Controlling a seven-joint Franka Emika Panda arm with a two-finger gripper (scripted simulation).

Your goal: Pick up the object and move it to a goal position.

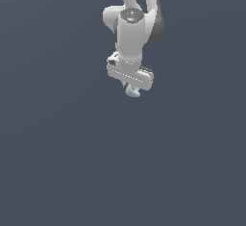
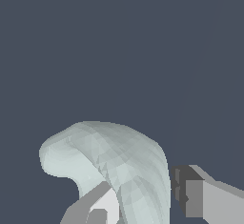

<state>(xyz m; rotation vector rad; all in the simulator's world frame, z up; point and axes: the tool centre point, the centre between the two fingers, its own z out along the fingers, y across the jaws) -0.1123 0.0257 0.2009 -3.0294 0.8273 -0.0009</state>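
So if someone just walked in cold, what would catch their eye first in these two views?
In the exterior view, the white Panda arm hangs from the top centre against a plain slate-grey backdrop, with a tiny pale mint lump peeking out under the gripper. In the wrist view that same curved lump fills the lower frame, sitting between the grey fingers.
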